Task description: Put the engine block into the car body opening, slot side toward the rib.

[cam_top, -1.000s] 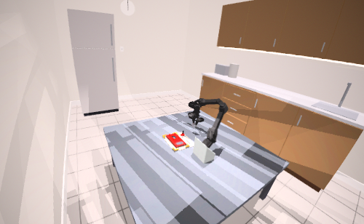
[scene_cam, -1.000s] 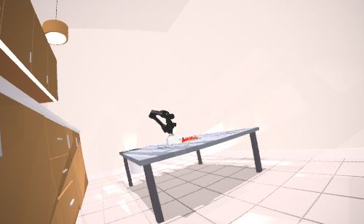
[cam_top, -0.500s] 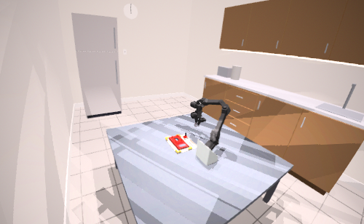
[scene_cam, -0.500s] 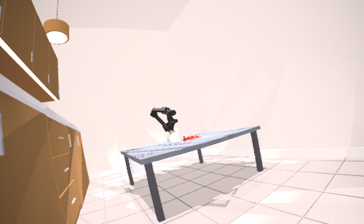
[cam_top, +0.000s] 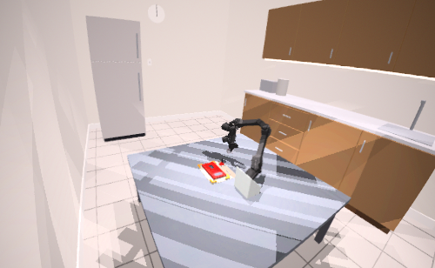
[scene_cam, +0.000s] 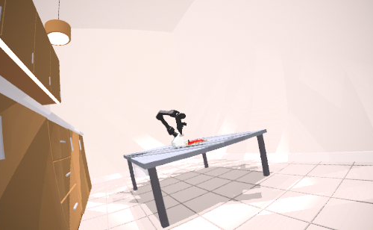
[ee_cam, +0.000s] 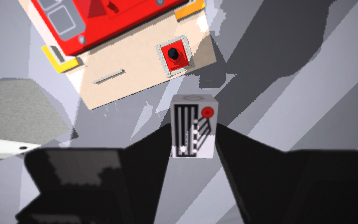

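Observation:
My gripper (cam_top: 230, 150) (scene_cam: 181, 133) (ee_cam: 192, 128) is shut on the engine block (ee_cam: 185, 122), a small grey block with black stripes and a red disc on its visible face. It is held well above the table. The red car body (cam_top: 215, 171) (scene_cam: 196, 142) (ee_cam: 130, 19) lies on a pale board (ee_cam: 130, 87), ahead of the gripper in the wrist view and cut off by the top edge. A small dark spot shows on the body in the top view. The opening's rib cannot be made out.
Yellow corner pieces (ee_cam: 60, 62) (ee_cam: 190, 11) hold the body. A red piece with a black knob (ee_cam: 173, 54) sits in a grey frame on the board's near part, beside a thin grey bar (ee_cam: 109, 76). A pale upright panel (cam_top: 246, 184) (scene_cam: 177, 142) stands near the arm's base.

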You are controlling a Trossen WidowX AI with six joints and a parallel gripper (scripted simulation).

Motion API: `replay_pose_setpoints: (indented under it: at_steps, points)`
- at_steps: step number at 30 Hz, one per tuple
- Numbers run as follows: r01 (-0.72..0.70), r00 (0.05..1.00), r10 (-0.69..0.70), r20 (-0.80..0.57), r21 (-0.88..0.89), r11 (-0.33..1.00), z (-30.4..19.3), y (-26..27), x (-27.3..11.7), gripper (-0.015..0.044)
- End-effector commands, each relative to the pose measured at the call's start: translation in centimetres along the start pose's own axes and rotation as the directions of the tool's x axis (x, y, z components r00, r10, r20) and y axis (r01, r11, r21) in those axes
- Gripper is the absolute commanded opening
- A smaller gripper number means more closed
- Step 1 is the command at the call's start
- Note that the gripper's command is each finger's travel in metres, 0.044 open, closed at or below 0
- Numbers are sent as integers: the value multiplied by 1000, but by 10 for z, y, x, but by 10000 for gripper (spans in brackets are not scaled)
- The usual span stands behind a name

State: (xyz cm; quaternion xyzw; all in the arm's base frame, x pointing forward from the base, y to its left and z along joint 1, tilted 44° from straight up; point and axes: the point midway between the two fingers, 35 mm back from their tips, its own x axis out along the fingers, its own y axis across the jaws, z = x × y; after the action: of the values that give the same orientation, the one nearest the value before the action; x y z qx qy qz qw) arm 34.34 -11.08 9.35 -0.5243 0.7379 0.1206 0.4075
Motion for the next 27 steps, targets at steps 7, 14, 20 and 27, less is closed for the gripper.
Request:
replay_pose_setpoints:
  at_steps: [7, 14, 20, 27]
  points:
    - [-7, 1000, 6, 7, 191, 982, 31, 6, 10, 0]
    - [-8, 1000, 6, 8, 333, 943, 53, 12, 16, 0]
    - [-10, 1000, 6, 9, 448, 894, 70, 18, 22, 0]
    - [-11, 1000, 7, 9, 575, 818, 91, 27, 30, 0]
